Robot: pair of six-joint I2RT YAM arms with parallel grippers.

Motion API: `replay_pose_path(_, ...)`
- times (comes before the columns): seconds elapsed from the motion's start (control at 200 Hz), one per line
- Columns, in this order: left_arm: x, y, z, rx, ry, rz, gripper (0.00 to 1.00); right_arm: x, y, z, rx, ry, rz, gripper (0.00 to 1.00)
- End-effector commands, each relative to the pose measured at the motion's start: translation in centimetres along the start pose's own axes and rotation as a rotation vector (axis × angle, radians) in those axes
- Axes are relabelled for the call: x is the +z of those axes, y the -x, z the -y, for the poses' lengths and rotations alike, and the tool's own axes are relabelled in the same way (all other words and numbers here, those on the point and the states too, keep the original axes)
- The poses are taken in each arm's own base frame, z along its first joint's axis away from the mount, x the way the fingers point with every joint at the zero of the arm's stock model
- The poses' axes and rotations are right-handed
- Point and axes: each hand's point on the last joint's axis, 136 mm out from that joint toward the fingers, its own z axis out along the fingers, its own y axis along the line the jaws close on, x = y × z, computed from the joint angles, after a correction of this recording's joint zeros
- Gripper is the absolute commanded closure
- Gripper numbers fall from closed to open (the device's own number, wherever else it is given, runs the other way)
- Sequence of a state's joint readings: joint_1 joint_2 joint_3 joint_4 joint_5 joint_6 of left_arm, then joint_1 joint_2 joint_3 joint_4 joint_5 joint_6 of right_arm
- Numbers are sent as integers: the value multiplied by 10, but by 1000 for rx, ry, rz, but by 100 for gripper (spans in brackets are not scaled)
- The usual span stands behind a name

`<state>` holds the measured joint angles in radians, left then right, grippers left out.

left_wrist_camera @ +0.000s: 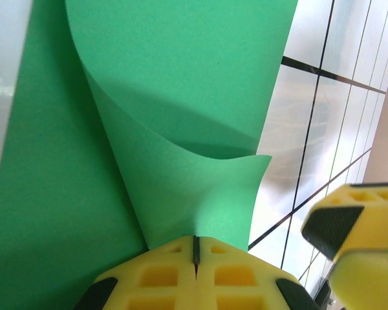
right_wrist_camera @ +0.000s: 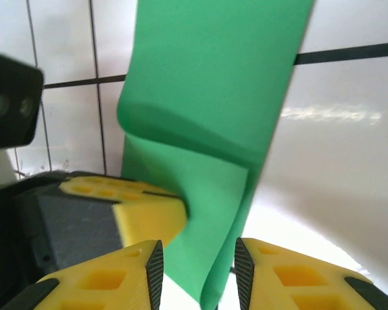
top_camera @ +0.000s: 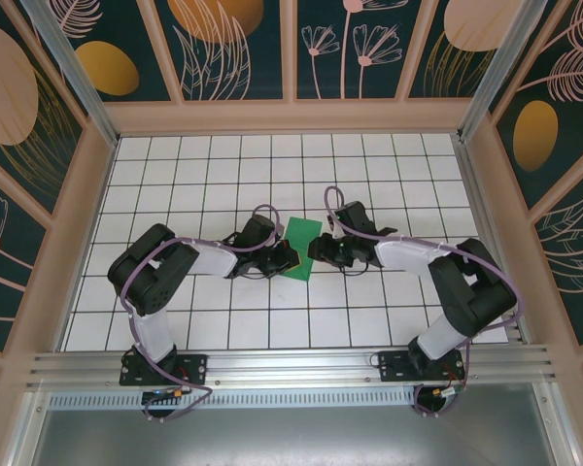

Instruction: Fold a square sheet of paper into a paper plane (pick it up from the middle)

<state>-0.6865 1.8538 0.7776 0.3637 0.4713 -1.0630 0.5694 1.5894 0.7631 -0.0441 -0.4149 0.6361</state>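
Green, thin and plain, the square sheet of paper [top_camera: 300,248] is sitting at the middle of the white tiled table [top_camera: 214,165], between my two wrists. From above I am seeing most of it, as an oblong. My grippers are covering the rest, so its full outline is hard to make out.

My left arm is reaching from its base at the near left, elbow bent outward, forearm running rightward and low over the tiles. There my left gripper [top_camera: 284,259] is meeting the sheet's left side. In the left wrist view, my left gripper [left_wrist_camera: 195,252] is pressing its yellow pads together on a lifted flap of the sheet [left_wrist_camera: 181,97]. The flap is curling up from the flat part like a cone. The pinched tip is lying hidden between the pads, and the frame is cutting off the sheet's far end. At the lower right, a blurred yellow finger of my right gripper [left_wrist_camera: 359,226] is poking in, also cut off.

My right arm is mirroring the left, elbow out to the right, forearm coming leftward, with my right gripper [top_camera: 318,248] at the sheet's right side. In the right wrist view, my right gripper [right_wrist_camera: 197,274] is standing spread, with the curled green edge [right_wrist_camera: 213,77] passing down through the gap. I cannot tell whether either pad is touching it. My left gripper [right_wrist_camera: 149,210] is pressing against the sheet from the left.
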Motion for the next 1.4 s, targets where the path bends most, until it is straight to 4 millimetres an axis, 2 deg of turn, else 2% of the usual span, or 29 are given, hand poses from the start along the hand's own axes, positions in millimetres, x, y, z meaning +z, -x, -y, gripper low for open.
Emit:
replay_pose_path(0.0, -5, -3, 11, 21, -40, -4, 97, 11, 0, -2, 9, 15, -36, 63)
replay_pose_path(0.13, -5, -3, 11, 20, -43, -4, 97, 15, 2, 3, 22, 8, -41, 64)
replay_pose_path(0.27, -6, -3, 12, 19, -44, -2, 97, 15, 4, -3, 20, 51, -44, 65)
replay_pose_path(0.46, -9, -2, 16, 27, -55, 5, 97, 17, 2, -7, 10, 82, -60, 72)
replay_pose_path(0.731, -11, -2, 20, 34, -65, 7, 97, 21, 2, -7, 9, 90, -67, 73)
replay_pose_path(0.791, -10, -1, 20, 34, -67, 8, 97, 22, 2, -8, 6, 93, -67, 75)
replay_pose_path(0.876, -9, -1, 19, 33, -67, 4, 96, 24, 2, -5, 3, 81, -69, 82)
replay_pose_path(0.991, -7, -2, 21, 35, -75, -1, 97, 27, 3, 4, -6, 40, -66, 87)
replay_pose_path(1.396, -2, -1, 21, 36, -84, -13, 96, 31, 4, 14, -20, 0, -59, 89)
